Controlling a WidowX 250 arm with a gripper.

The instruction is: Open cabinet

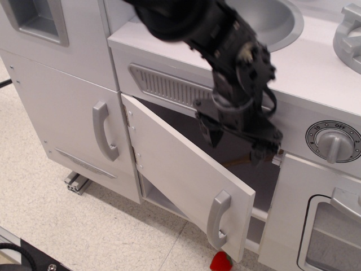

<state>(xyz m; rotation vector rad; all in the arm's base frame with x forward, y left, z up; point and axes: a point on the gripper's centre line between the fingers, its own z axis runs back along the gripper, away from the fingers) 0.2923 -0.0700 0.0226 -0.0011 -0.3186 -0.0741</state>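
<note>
The cabinet door (180, 175) is a pale grey-white flat panel. It stands swung partly open, hinged on its left edge (131, 131), with its grey loop handle (218, 219) at the free lower right edge. The dark cabinet interior (248, 169) shows behind it. My black gripper (237, 145) hangs in front of the opening, above the door's top edge and apart from the handle. Its fingers (212, 134) are spread and hold nothing.
Another door with a grey handle (104, 131) stands to the left. A slotted vent plate (163, 84), a sink (265, 20) and a dial (334, 141) sit above. The oven panel (333, 226) is at the right. A red toy (221, 262) lies on the floor below the door.
</note>
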